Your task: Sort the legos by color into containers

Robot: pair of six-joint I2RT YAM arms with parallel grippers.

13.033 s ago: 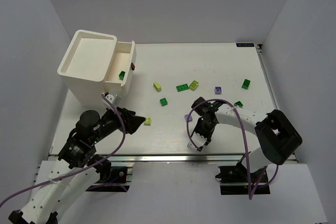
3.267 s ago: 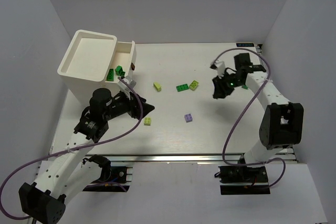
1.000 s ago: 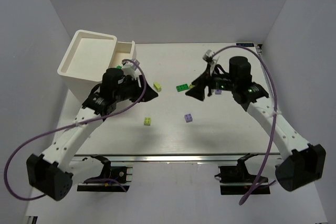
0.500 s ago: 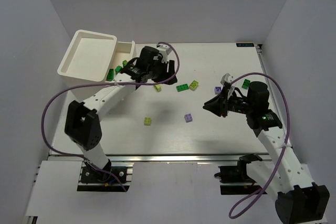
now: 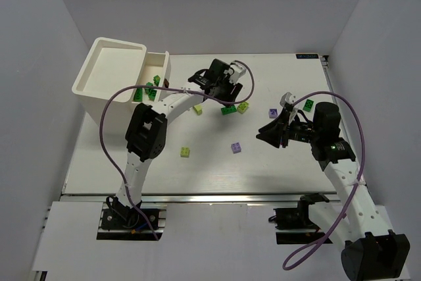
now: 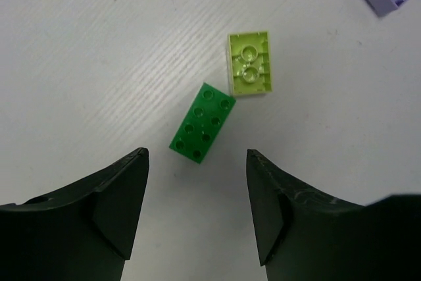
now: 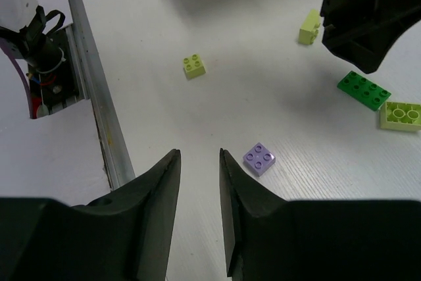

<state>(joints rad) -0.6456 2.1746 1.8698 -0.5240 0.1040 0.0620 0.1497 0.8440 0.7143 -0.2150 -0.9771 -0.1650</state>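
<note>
Now hovers with the left tool (image 6: 197, 166) spread and empty straight above the dark green brick (image 6: 202, 123) on the desk (image 6: 79, 44), its long axis skewed across the closing line, a yellow-green brick (image 6: 249, 64) at its far corner, the narrowly parted, empty right tool (image 7: 197, 157) well apart.

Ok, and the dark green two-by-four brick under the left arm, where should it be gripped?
Across its two long sides, coming straight down. The dark green brick lies flat, studs up, turned diagonally, so the left fingers probably need a slight turn to match. The yellow-green brick crowds one short end.
</note>
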